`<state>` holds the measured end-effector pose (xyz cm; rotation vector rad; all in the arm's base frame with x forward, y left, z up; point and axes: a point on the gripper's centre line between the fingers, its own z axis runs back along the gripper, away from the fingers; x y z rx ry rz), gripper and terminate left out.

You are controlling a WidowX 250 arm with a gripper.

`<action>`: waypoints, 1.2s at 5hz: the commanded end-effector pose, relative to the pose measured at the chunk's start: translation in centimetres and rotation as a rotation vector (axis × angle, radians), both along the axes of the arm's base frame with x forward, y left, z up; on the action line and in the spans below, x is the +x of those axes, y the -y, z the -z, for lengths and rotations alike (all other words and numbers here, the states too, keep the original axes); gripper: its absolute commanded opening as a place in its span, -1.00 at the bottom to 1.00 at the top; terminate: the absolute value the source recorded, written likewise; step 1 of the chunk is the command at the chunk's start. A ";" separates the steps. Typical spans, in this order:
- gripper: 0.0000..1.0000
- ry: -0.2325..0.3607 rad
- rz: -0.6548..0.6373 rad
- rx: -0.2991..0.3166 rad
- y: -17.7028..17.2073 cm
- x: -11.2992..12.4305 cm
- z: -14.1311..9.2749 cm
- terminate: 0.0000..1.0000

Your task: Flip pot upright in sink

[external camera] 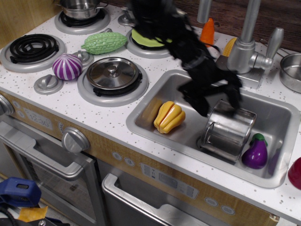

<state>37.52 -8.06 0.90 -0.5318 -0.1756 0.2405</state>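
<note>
- Shiny stainless-steel cylindrical pot (229,133) lies tilted on its side in your rectangular brushed-metal sink (164,87) — between the yellow ridged toy vegetable (169,117) and the purple toy eggplant (254,151).
- Black gripper (216,102) is blurred, fingers spread at the pot's upper rim — you can't tell if it's gripping.

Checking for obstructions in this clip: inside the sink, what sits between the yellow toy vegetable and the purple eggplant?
The pot, lying tilted on the sink floor, sits between the yellow vegetable and the eggplant. The observation.image view shows this; the blurred gripper hovers just above it.
</note>
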 end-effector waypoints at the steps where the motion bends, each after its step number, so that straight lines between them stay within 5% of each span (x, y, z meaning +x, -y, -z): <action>1: 1.00 0.052 0.001 0.041 1.5 0.4 -1.4 -1.00; 2: 1.00 0.057 -0.015 0.050 2.3 0.5 -1.2 -1.00; 3: -1.00 0.058 -0.076 0.051 2.2 0.8 -1.1 -1.00; 4: -1.00 0.079 -0.100 0.051 2.5 0.7 -0.9 -1.00; 5: -1.00 0.094 -0.124 0.241 3.7 0.8 -0.5 -1.00; 6: -1.00 0.067 -0.088 0.359 3.9 1.0 -0.7 -1.00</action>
